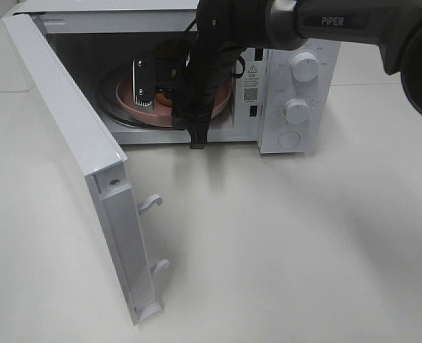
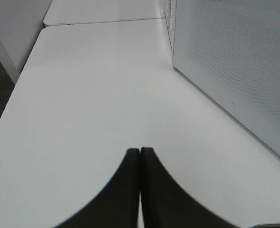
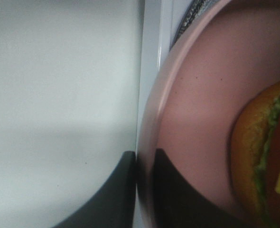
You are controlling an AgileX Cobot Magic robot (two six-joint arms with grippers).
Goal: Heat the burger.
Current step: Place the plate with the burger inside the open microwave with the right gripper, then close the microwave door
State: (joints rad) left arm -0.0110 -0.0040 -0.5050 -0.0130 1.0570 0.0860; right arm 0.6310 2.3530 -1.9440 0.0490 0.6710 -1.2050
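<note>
1. Table [image 1: 304, 243]: white, smooth, matt with a faint sheen.
2. Microwave [image 1: 318, 128]: white casing, smooth, satin. Knobs [image 1: 304, 68] look like white moulded plastic.
3. Door [image 2: 235, 61]: panel finely perforated, with an even dotted texture.
4. Plate [image 3: 201, 95]: pink, smooth, soft gloss. Material not clear.
5. Burger [image 3: 251, 142]: bun orange-brown, smooth, slightly shiny. Lettuce edge rough and crinkled.
6. Left gripper [image 2: 140, 156] and right gripper [image 3: 144, 164]: fingers black, matt, smooth.
7. Arm [image 1: 340, 21]: dark shell that looks like plastic, with glossy highlights.

Robot test bench: plain white tabletops [image 1: 304, 236], a white microwave [image 1: 290, 93], a PIPER-marked arm [image 1: 340, 21] overhead.
</note>
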